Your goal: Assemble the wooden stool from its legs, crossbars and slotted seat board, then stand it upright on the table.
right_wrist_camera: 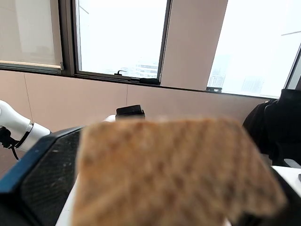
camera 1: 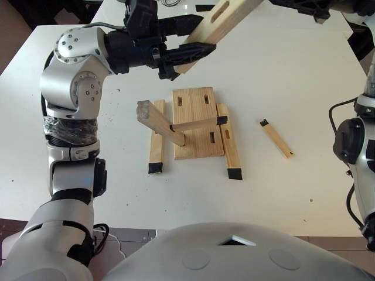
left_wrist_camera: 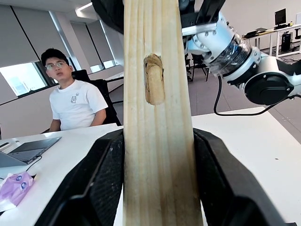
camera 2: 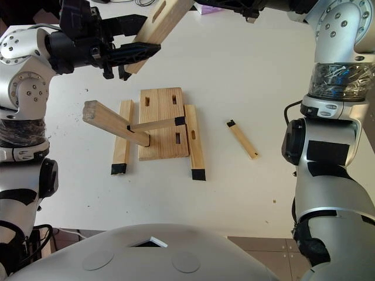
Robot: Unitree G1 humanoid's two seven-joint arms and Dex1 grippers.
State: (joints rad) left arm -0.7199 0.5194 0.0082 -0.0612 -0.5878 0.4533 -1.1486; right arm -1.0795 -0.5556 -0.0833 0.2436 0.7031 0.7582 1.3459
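A slotted wooden leg [camera 1: 225, 20] hangs slanted over the table's far side. My left gripper [camera 1: 181, 55] is shut on its lower end, black fingers [left_wrist_camera: 101, 188] pressed to both sides of the leg [left_wrist_camera: 157, 141]. At the upper end, my right gripper [camera 2: 234, 6] is shut on the same leg [right_wrist_camera: 174, 165]. Below lies the slotted seat board [camera 1: 196, 99] with a tilted leg [camera 1: 158, 122] stuck in one slot and a crossbar [camera 1: 199, 123] across it. Two more legs lie flat on either side: one on the left [camera 1: 156, 149], one on the right [camera 1: 229, 143].
A short loose crossbar [camera 1: 276, 139] lies to the right of the seat board. The white table [camera 1: 281, 193] has open surface toward its front edge and to the right. A purple item [camera 2: 208, 9] sits at the far edge.
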